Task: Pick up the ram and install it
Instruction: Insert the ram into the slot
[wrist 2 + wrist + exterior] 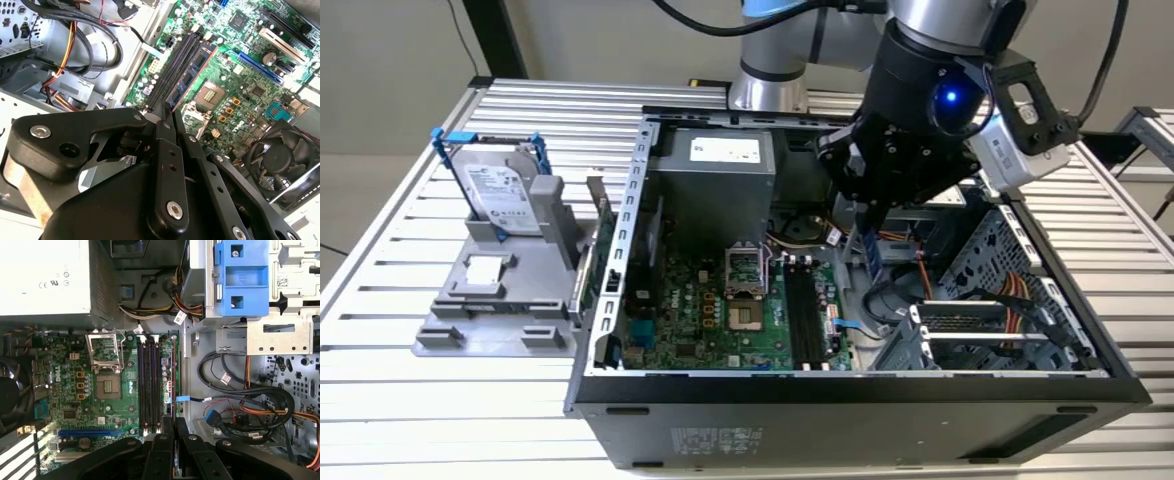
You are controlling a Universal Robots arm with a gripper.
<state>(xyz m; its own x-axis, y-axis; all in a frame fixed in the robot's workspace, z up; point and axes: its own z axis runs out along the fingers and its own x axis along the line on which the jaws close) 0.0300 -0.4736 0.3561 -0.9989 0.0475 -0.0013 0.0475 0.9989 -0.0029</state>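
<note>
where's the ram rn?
In the exterior view the ram hangs edge-down from the end effector, inside the open case just right of the motherboard's memory slots, and is not yet seated.

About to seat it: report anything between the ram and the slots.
Nothing visible does. The gripper holds the ram close beside the empty black slots; the cables lie off to one side, clear of them.
</note>
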